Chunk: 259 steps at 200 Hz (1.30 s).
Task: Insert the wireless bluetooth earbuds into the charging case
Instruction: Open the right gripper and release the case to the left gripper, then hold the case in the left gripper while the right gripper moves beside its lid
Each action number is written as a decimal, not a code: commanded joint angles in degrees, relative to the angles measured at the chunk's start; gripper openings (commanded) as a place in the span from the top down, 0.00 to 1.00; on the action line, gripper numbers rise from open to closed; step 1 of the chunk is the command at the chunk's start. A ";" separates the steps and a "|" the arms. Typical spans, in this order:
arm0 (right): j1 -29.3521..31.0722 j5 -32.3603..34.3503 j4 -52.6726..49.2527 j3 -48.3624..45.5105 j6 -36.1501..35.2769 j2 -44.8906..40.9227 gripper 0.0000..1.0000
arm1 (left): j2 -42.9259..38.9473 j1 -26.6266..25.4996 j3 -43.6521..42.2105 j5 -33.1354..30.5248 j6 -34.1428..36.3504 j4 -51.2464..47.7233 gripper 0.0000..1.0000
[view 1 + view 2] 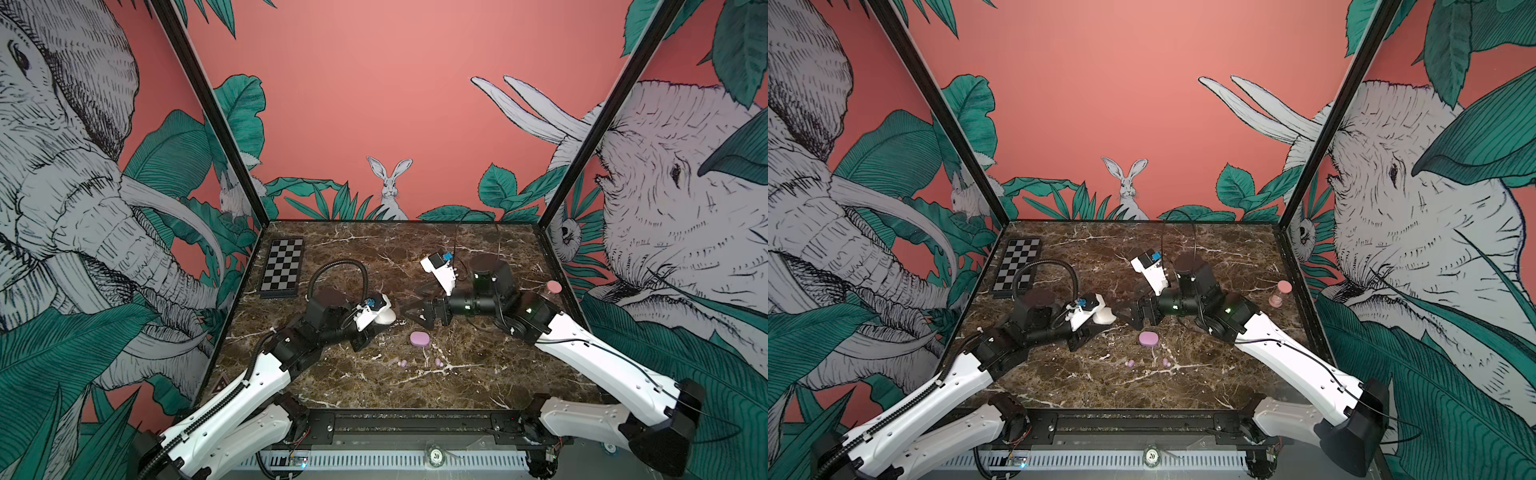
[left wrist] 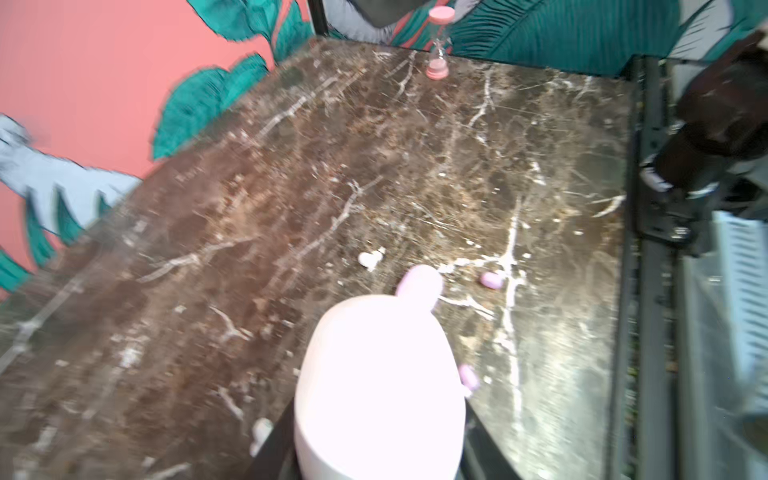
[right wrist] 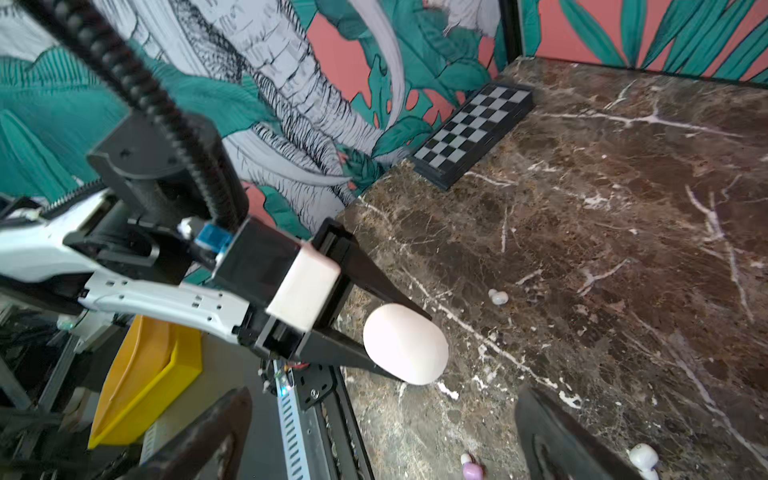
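Right wrist view shows a white bud (image 3: 498, 296) loose on the table (image 3: 623, 187) near the white case (image 3: 405, 349). A second white bud (image 3: 643, 455) lies close by a finger of the right gripper (image 3: 384, 399). In both top views a lilac bud (image 1: 402, 363) and a second lilac bud (image 1: 438, 363) lie apart from each other on the marble. Both are just in front of the lilac case (image 1: 419, 338), which lies flat and closed near mid-table. All four buds are outside the cases.

The left gripper (image 3: 413, 347) is clamped on the white case, one black finger on each side; whether the case touches the table I cannot tell. The right gripper faces it from close by, jaws spread wide and holding nothing.

A chessboard (image 1: 282, 268) sits at the far left of the table, and a pink hourglass (image 1: 552, 287) stands by the right wall.
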 commanded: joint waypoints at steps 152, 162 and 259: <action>7.06 9.03 0.24 -4.59 -15.64 3.41 0.08 | 0.89 0.28 0.26 14.21 -6.08 0.82 1.00; 7.24 8.92 0.25 -4.38 -15.83 3.67 0.09 | 0.89 0.30 0.24 14.43 -6.02 0.75 1.00; 7.62 13.60 0.26 -3.76 -16.37 5.13 0.14 | 0.87 0.23 0.05 15.52 -5.62 0.56 1.00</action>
